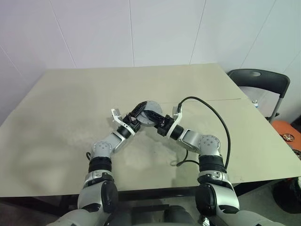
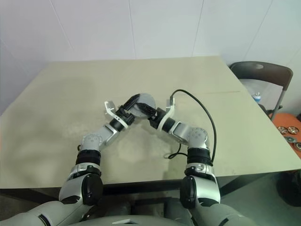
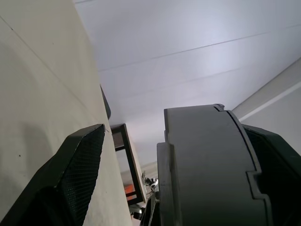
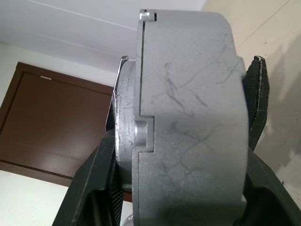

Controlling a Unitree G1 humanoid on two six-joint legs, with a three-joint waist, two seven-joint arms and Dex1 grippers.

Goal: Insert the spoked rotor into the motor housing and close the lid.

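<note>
Spreading across most of the head views, the pale beige table (image 1: 70,122) carries nothing but the two arms meeting over its middle. Off its far right corner stands a dark folding chair (image 1: 261,81), and beside that an orange thing (image 1: 288,134) on the floor, too cut off to identify.

Held up above the tabletop between the two arms is the motor housing (image 1: 151,113), a round silvery-grey body seen nearly face-on in the head views, its flat face turned up toward the robot's head. The right wrist view shows its scratched metal rim (image 4: 188,117) close up, with a seam running around it and a small notch on one side. No windings can be made out from these angles; spoked rotors lie on the orange thing.

The right gripper (image 1: 161,123) is clenched on the housing, one black finger (image 4: 256,101) pressed to each flat side. The left gripper (image 1: 136,113) stands spread wide: one finger (image 3: 77,165) is clear of the housing, the other lies close along its far side, and contact there cannot be told.

A black cable (image 1: 216,117) arcs from the right wrist back down to the table.
</note>
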